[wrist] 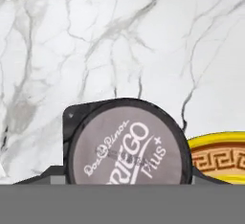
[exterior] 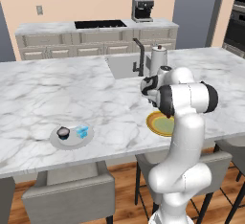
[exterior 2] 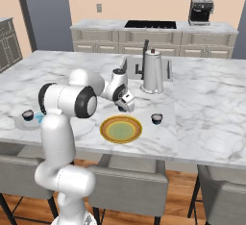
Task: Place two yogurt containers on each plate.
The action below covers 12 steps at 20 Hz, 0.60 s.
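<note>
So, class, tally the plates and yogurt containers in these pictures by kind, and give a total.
plate: 2
dark yogurt cup: 3
light-blue yogurt tub: 1
Total: 6

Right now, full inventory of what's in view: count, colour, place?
Grey-white plate: 1, left on island counter.
Dark yogurt cup: 1, on that plate.
Light-blue tub: 1, on that plate, beside the cup.
Yellow-rimmed plate: 1, olive centre, counter front, nothing on it.
Loose dark cup: 1, on counter right of yellow plate.
Cup in the gripper: 1, dark, grey lid, beside yellow plate.
Steel canister: 1, by sink.
Coffee machine: 1, back counter.
Gripper: 1, holding cup.
</note>
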Available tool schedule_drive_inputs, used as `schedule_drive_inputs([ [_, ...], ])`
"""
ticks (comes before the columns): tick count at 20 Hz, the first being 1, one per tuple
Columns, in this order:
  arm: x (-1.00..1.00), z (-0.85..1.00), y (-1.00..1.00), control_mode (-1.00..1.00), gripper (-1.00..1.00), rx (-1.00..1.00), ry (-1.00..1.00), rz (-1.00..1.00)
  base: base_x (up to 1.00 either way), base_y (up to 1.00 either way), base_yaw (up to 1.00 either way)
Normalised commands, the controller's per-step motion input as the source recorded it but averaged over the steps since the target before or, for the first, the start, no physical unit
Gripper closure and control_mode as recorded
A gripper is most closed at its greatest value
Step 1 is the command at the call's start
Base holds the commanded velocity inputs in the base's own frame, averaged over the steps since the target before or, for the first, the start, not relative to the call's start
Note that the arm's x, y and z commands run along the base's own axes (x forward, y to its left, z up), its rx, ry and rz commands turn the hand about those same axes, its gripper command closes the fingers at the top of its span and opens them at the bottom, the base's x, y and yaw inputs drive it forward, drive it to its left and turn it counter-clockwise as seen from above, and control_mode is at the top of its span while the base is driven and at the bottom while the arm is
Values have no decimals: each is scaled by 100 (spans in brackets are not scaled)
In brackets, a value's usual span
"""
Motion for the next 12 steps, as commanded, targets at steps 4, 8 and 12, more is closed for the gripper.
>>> schedule_drive_inputs([
  [4,-97,-26,31,-100,100,0,10,5,0,0,0],
  [8,-34,-14,-24,-100,100,0,11,0,0,0,0],
  [12,-6,-37,-8,-100,100,0,15,0,0,0,0],
])
